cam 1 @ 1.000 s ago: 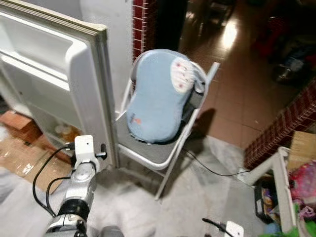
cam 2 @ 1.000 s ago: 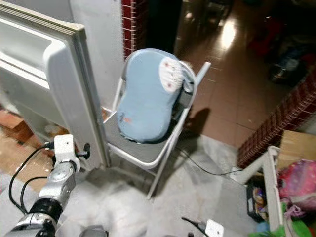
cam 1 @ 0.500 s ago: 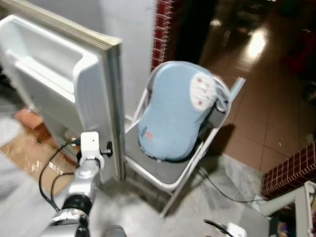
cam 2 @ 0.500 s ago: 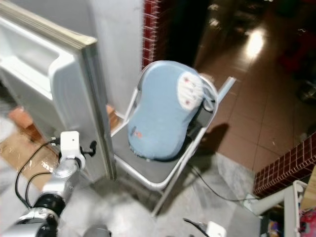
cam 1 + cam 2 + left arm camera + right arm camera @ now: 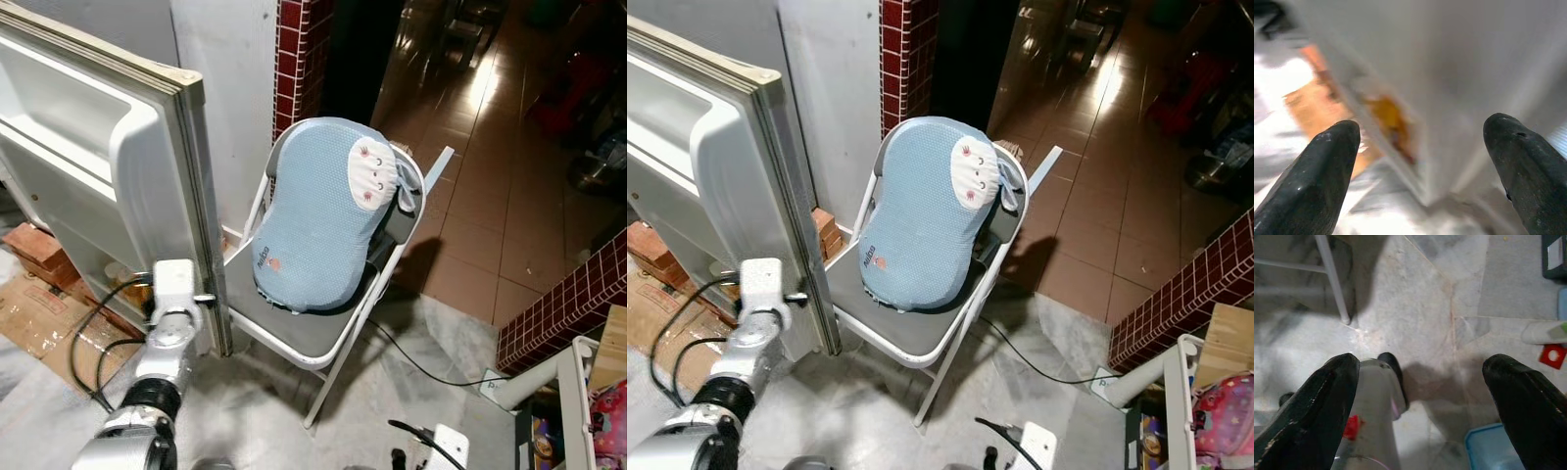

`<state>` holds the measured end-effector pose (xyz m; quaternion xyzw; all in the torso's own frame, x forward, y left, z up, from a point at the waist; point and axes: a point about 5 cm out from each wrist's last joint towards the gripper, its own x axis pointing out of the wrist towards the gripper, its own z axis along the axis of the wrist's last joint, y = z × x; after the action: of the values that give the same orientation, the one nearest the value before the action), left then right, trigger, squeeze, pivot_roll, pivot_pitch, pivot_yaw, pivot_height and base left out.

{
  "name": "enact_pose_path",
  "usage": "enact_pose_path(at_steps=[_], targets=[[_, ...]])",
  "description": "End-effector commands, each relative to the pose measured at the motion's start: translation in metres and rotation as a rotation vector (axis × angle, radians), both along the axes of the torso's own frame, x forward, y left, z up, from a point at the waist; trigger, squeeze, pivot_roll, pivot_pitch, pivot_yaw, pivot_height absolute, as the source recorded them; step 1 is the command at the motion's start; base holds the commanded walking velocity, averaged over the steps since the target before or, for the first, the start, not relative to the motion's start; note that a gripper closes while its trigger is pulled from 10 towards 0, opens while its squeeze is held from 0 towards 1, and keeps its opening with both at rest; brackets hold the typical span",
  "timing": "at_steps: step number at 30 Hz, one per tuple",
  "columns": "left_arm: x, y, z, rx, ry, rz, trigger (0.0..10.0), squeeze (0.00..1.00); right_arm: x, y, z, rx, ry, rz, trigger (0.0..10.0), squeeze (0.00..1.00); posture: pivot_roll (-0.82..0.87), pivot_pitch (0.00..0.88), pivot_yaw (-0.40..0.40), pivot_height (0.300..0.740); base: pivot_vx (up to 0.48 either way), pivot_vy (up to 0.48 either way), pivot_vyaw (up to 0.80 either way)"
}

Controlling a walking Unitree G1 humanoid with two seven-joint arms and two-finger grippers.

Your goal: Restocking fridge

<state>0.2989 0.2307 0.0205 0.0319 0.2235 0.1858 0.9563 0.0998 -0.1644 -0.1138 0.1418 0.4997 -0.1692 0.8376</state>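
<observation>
Over on the left, the fridge door [image 5: 118, 166] is standing wide open, its inner shelves showing and its edge facing the robot. Cardboard [image 5: 44, 313] is lying on the floor beneath it. The left gripper [image 5: 1422, 171] is reaching toward the door's lower edge, its two black fingers spread wide apart and holding nothing, with the blurred white door surface just beyond them. To the right of the door, a folding chair [image 5: 323, 328] is carrying a light blue cushion [image 5: 318, 225] leaning against its back. Nearer and farther right, the right gripper [image 5: 1420, 401] is hanging over the marble floor [image 5: 1415, 308], its jaws likewise open and empty.
</observation>
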Motion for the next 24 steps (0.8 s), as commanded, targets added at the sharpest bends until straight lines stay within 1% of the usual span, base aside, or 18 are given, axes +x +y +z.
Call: enact_pose_path(at_steps=[1,2,3,5,8,9,10,11,12,13,24], targets=[[-0.001,0.013,0.002,-0.012,0.000,0.061,10.0,0.00,0.218,0.059,0.143,-0.039,-0.762,0.603,10.0,0.00,0.08,0.000,-0.099,0.740,0.000,0.000,0.00],[-0.001,0.018,0.003,-0.002,-0.003,0.083,10.0,0.00,0.218,0.059,0.143,-0.039,-0.761,0.603,10.0,0.00,0.08,0.000,-0.099,0.740,0.000,0.000,0.00],[-0.002,0.026,0.006,0.008,-0.018,0.132,10.0,0.00,0.218,0.060,0.143,-0.038,-0.760,0.604,10.0,0.00,0.08,0.000,-0.096,0.740,0.000,0.000,0.00],[-0.007,0.042,0.010,0.055,-0.034,0.208,10.0,0.00,0.218,0.060,0.143,-0.038,-0.758,0.602,10.0,0.00,0.08,0.000,-0.094,0.740,0.000,0.000,0.00],[-0.012,0.051,0.010,0.084,-0.038,0.244,10.0,0.00,0.218,0.059,0.142,-0.040,-0.755,0.598,10.0,0.00,0.08,0.000,-0.093,0.740,0.000,0.000,0.00],[-0.019,0.059,0.007,0.083,-0.032,0.285,10.0,0.00,0.218,0.057,0.141,-0.040,-0.751,0.595,10.0,0.00,0.09,0.000,-0.093,0.740,0.000,0.000,0.00],[-0.019,0.059,0.007,0.083,-0.032,0.285,10.0,0.00,0.218,0.057,0.141,-0.040,-0.751,0.595,10.0,0.00,0.09,0.000,-0.093,0.740,0.000,0.000,0.00],[-0.023,0.063,0.006,0.088,-0.025,0.303,10.0,0.00,0.217,0.057,0.140,-0.040,-0.748,0.592,10.0,0.00,0.09,0.000,-0.094,0.740,0.000,0.000,0.00],[-0.035,0.076,0.004,0.122,-0.024,0.371,10.0,0.00,0.217,0.056,0.139,-0.034,-0.740,0.582,10.0,0.00,0.09,0.000,-0.094,0.740,0.000,0.000,0.00],[-0.038,0.080,0.004,0.133,-0.024,0.387,10.0,0.00,0.217,0.056,0.139,-0.032,-0.739,0.579,10.0,0.00,0.09,0.000,-0.094,0.740,0.000,0.000,0.00],[-0.038,0.080,0.004,0.133,-0.024,0.387,10.0,0.00,0.217,0.056,0.139,-0.032,-0.739,0.579,10.0,0.00,0.09,0.000,-0.094,0.740,0.000,0.000,0.00]])
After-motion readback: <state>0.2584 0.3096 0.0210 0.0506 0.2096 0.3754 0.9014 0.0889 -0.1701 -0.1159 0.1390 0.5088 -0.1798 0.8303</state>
